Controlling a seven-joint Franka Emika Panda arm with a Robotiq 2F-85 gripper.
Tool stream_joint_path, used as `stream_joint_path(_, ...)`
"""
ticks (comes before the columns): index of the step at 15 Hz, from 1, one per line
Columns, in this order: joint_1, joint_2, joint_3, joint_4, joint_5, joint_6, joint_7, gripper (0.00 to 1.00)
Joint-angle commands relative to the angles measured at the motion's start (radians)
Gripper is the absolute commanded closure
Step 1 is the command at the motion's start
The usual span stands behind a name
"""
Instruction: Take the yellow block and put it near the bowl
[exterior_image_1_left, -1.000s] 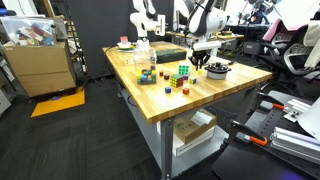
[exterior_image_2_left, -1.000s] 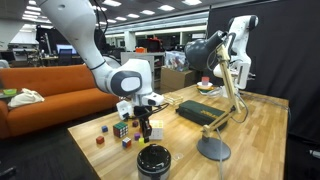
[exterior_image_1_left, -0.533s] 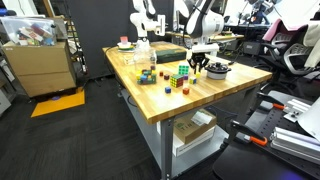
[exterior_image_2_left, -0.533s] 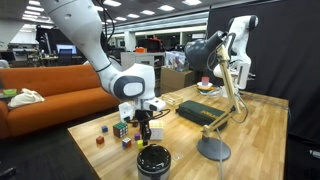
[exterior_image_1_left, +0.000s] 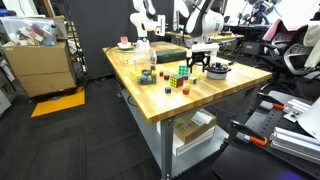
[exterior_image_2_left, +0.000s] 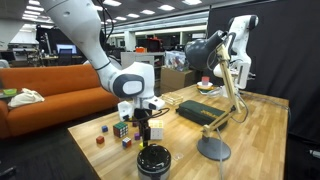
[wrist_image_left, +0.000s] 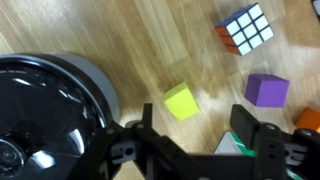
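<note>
The yellow block (wrist_image_left: 181, 101) lies free on the wooden table, just right of the wide dark bowl (wrist_image_left: 50, 110) and a small gap from its pale rim. My gripper (wrist_image_left: 195, 116) hangs directly above the block, open, with one finger on each side and nothing between them. In both exterior views the gripper (exterior_image_1_left: 197, 66) (exterior_image_2_left: 146, 130) stands low over the table beside the bowl (exterior_image_1_left: 218, 69) (exterior_image_2_left: 153, 158). In the second of those views the block is small but can be made out.
A purple block (wrist_image_left: 266, 90), a Rubik's cube (wrist_image_left: 245, 27) and an orange block (wrist_image_left: 308, 120) lie right of the yellow block; a second cube (wrist_image_left: 228, 148) sits half hidden under my fingers. A desk lamp (exterior_image_2_left: 212, 150) and a flat black case (exterior_image_2_left: 200, 112) stand further along the table.
The jaws have gone from shut to open, letting go of the yellow block beside the bowl. The arm has stayed almost in place.
</note>
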Motion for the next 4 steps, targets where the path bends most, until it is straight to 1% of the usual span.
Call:
stream_joint_path(1, 0.005, -0.01, -0.001, -0.009, 0.0, -0.004, 0.0, 0.12)
stream_joint_path(2, 0.007, -0.019, 0.0, -0.017, -0.001, -0.005, 0.0, 0.08)
stream_joint_path(4, 0.007, -0.025, -0.002, -0.023, -0.001, -0.006, 0.001, 0.08)
